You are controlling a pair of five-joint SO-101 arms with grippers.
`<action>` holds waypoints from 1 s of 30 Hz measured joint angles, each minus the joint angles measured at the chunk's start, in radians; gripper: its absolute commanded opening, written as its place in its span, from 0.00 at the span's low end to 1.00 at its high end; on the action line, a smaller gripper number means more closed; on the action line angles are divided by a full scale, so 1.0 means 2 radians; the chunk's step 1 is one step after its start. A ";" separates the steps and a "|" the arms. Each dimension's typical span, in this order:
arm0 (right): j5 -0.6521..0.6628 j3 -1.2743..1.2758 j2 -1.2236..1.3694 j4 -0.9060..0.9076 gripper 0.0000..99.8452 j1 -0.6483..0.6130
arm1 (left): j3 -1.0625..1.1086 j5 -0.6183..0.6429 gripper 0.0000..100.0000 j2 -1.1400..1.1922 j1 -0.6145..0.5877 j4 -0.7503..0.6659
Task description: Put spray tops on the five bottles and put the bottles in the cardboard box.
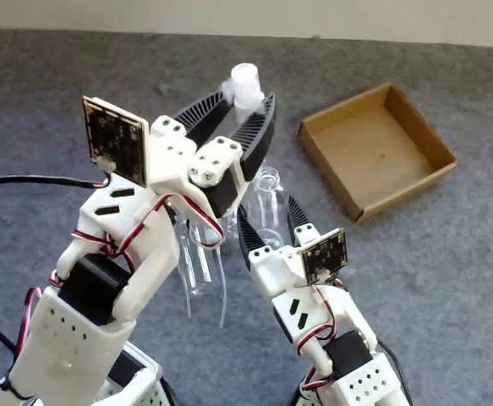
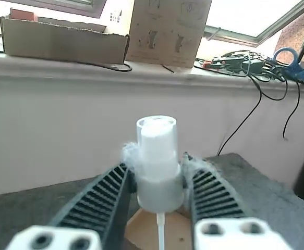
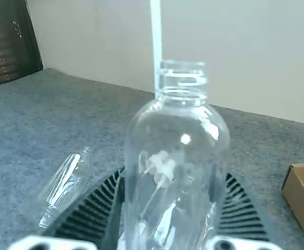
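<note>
The left gripper is raised over the grey table. Its jaws are clamped on a white spray top, whose thin dip tube hangs straight down. Just below, the right gripper has its jaws closed around an upright clear bottle. The tube reaches the rim of the bottle's open neck; I cannot tell whether it is inside. Another clear bottle lies on its side nearby. The cardboard box sits open beyond the right arm, apart from both grippers.
</note>
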 measured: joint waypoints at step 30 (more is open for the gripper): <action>0.000 0.000 0.000 0.019 0.17 0.000 | -0.027 0.050 0.03 0.000 0.000 0.000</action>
